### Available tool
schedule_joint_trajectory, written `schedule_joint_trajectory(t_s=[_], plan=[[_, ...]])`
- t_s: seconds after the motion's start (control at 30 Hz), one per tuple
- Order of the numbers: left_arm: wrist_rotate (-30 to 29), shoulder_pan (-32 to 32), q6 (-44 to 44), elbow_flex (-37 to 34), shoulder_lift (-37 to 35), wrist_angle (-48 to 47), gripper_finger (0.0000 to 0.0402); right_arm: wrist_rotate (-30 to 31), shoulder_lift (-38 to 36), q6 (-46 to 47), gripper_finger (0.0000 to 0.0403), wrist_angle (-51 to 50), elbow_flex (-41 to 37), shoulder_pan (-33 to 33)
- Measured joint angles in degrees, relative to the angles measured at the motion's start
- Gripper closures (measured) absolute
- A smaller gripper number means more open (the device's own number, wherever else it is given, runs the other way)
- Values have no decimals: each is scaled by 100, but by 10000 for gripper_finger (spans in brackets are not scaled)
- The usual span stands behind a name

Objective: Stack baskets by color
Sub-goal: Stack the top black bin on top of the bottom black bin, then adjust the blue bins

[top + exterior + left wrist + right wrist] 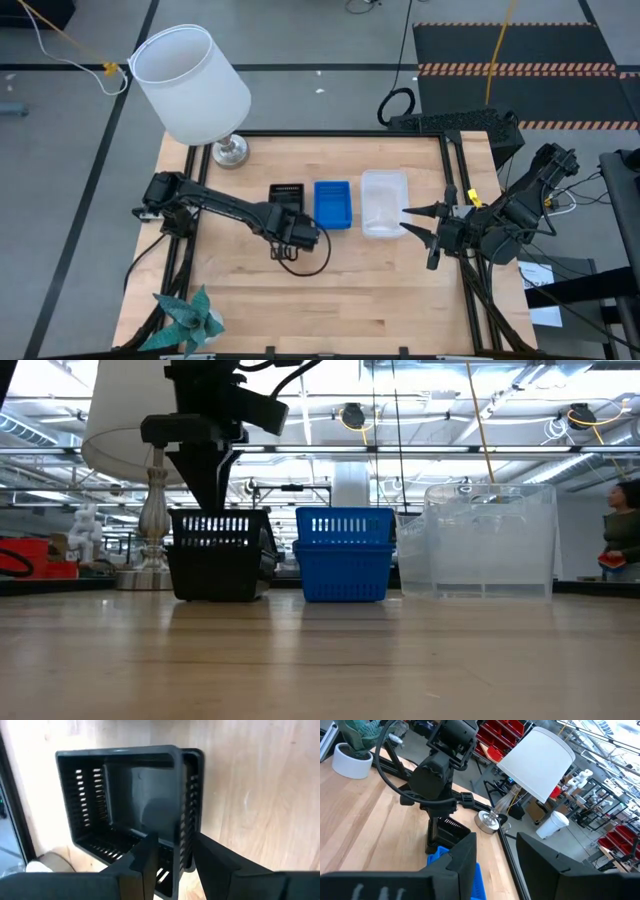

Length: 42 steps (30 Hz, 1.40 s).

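Observation:
Three stacks of baskets stand in a row on the wooden table: black (286,192) (218,555), blue (333,203) (345,555) and clear (384,203) (490,540). My left gripper (175,839) (290,222) points steeply down over the near end of the black stack (125,795). It is open, with one finger inside the basket, one outside, and the end wall (181,820) between them with a gap showing. My right gripper (408,220) (495,842) is open and holds nothing, raised beside the clear stack toward the table's right edge.
A white lampshade (195,85) on a metal base (230,150) stands at the far left corner. A teal potted plant (190,315) sits at the near left corner. Black frame rails (455,180) run along the table's edges. A person (622,530) stands far off in the room.

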Motion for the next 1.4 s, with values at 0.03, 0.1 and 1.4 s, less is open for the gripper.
schedule_joint_trajectory(t_s=[0.03,0.1,1.4], plan=[[16,0,109,0,-2,15,281,0,-1,0,271,1,0,0],[29,0,217,0,-2,71,289,0,1,0,271,1,0,2],[235,-16,405,0,-9,647,260,-2,1,5,271,-3,0,0]])
